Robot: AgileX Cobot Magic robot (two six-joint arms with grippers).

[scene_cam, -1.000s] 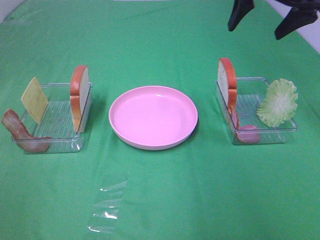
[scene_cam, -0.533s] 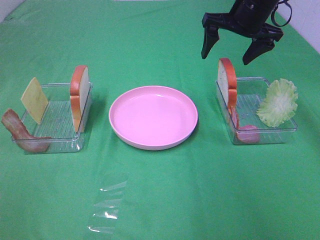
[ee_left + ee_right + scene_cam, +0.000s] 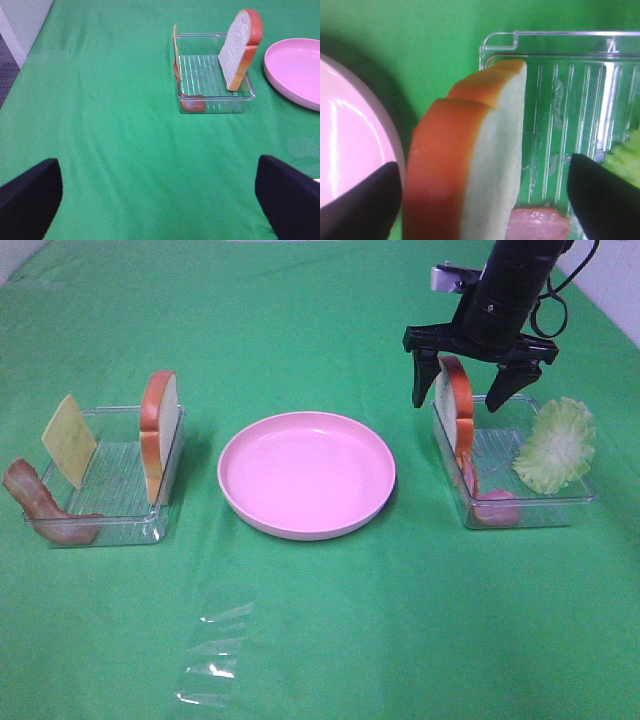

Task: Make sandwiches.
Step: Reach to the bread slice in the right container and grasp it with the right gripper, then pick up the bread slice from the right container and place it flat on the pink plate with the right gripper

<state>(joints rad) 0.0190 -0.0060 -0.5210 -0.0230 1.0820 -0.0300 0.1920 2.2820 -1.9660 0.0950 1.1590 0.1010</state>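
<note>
No stacked sandwich is in view; its parts stand apart in two clear trays. The left tray holds an upright bread slice, yellow cheese and bacon. The right tray holds an upright bread slice, lettuce and a pink meat slice. My right gripper is open, one finger on each side of the right bread slice. My left gripper is open and empty, well short of the left tray.
A round pink plate sits between the trays on the green cloth. A piece of clear plastic film lies near the front. The table's left edge shows in the left wrist view.
My right gripper has come down from the top right and now straddles the bread slice in the right tray. The food has not moved.
</note>
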